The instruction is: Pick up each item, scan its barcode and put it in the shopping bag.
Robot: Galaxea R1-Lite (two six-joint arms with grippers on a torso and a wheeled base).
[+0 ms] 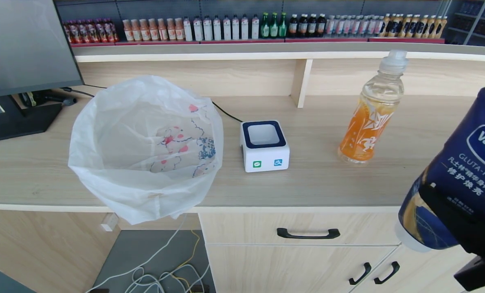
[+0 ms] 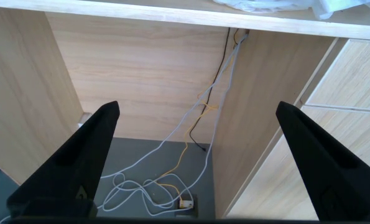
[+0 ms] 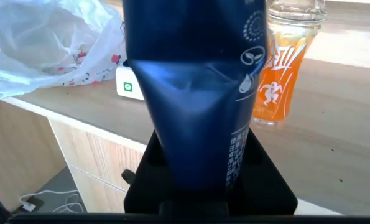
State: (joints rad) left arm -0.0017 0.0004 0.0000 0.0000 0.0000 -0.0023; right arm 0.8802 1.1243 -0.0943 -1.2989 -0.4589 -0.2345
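Observation:
My right gripper [image 1: 454,211] is shut on a dark blue lotion tube [image 1: 458,171], held in the air in front of the counter's right end; the tube [image 3: 197,93] rises up from the gripper [image 3: 203,168]. An orange drink bottle [image 1: 370,110] stands upright on the counter beyond it, also seen behind the tube [image 3: 284,68]. The white barcode scanner [image 1: 264,145] sits mid-counter. An open white plastic shopping bag [image 1: 144,146] lies at the counter's left front edge. My left gripper [image 2: 197,162] is open below the counter, facing a recess with cables.
A monitor [image 1: 22,44] stands at the counter's far left. A raised wooden ledge [image 1: 299,57] runs along the back. Drawers with black handles [image 1: 308,233] are under the counter. Loose cables [image 2: 166,186] lie on the floor beneath the bag.

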